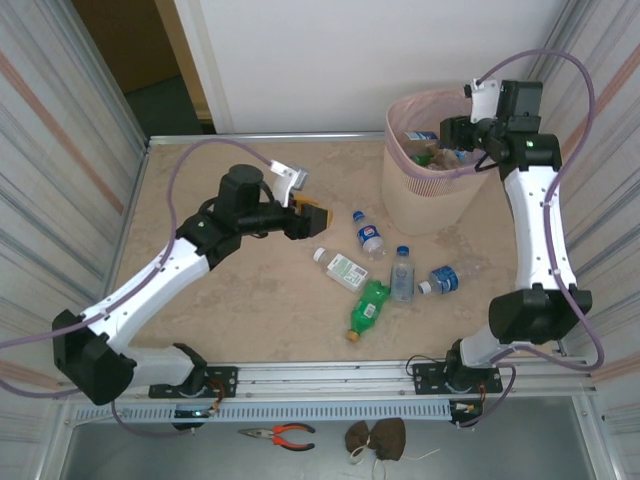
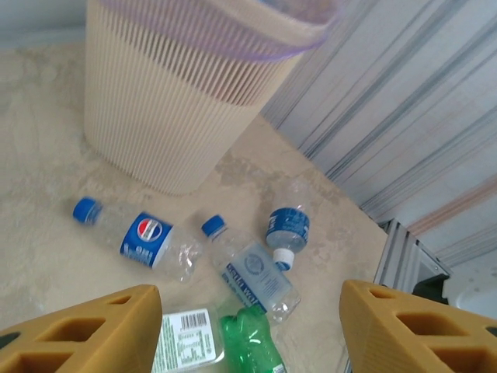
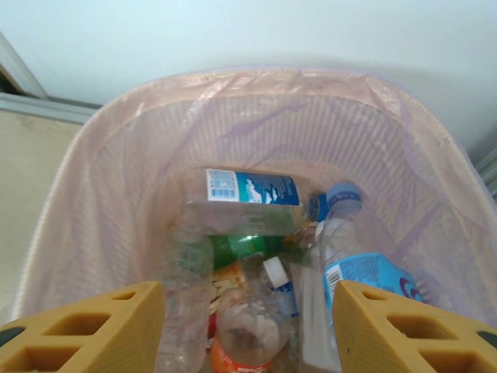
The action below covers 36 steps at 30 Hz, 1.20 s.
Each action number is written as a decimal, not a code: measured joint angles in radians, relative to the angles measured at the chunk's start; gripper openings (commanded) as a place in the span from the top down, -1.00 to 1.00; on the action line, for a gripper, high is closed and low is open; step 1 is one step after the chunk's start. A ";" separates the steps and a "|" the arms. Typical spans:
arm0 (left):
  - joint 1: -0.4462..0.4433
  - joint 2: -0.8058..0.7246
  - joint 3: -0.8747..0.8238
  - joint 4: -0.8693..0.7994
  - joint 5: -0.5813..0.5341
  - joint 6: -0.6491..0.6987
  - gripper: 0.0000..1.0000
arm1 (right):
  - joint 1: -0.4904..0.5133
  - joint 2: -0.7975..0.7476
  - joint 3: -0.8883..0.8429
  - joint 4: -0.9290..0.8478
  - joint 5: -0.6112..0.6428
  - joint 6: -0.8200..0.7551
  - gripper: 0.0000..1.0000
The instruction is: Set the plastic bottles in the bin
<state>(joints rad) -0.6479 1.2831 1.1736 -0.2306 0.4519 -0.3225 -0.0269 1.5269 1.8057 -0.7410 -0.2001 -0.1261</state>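
While five plastic bottles [image 1: 400, 285] lie on the counter [image 1: 220, 320] just in front of the bin [image 1: 420, 205], both hands are empty.

Right hand [image 1: 470, 135] hangs directly over the bin mouth. Fingers are partway apart with nothing between them. Its wrist view looks straight down on the pile inside the pink liner [image 3: 155, 140]: clear, green and orange-labelled bottles lying across each other. I'd judge it sits there because that's the drop point, but there's nothing in it to release.

Left hand [image 1: 312, 215] is out to the left of the bin, above the counter. Fingers are likewise partway apart and bare, pointed at the loose cluster. Reads as the approach for the next pick.

Cluster, from the bin outward:
- Pepsi bottle [image 1: 370, 235] near the bin's base.
- Blue-label bottle [image 1: 442, 279] and clear blue-capped bottle [image 1: 402, 270] a bit further out.
- White-green bottle [image 1: 342, 268] and green bottle [image 1: 368, 308] furthest.

All are on their sides, so they'll likely roll if nudged. The green and clear ones touch or nearly touch; can't tell which. The Pepsi bottle lies apart from the rest, so it's probably the cleanest grab. My guess is the task is well past half done.
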 measured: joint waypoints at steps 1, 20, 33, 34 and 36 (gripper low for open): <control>-0.009 0.019 0.013 -0.020 -0.019 -0.015 -0.27 | 0.000 -0.023 -0.025 0.013 -0.006 0.010 -0.15; -0.042 0.309 0.081 -0.230 -0.383 -0.591 -0.32 | -0.011 -0.275 -0.380 0.142 -0.018 0.068 -0.14; -0.039 0.521 0.191 -0.375 -0.386 -0.873 -0.37 | -0.012 -0.383 -0.417 0.141 -0.018 0.067 -0.14; -0.039 0.534 0.196 -0.378 -0.377 -0.888 -0.37 | -0.012 -0.388 -0.417 0.139 -0.018 0.067 -0.13; -0.035 0.567 0.208 -0.385 -0.354 -0.927 -0.37 | -0.012 -0.399 -0.417 0.137 -0.018 0.067 -0.13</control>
<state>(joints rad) -0.6830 1.8503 1.3819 -0.6159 0.0978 -1.2499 -0.0391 1.1275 1.3888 -0.6044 -0.2176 -0.0589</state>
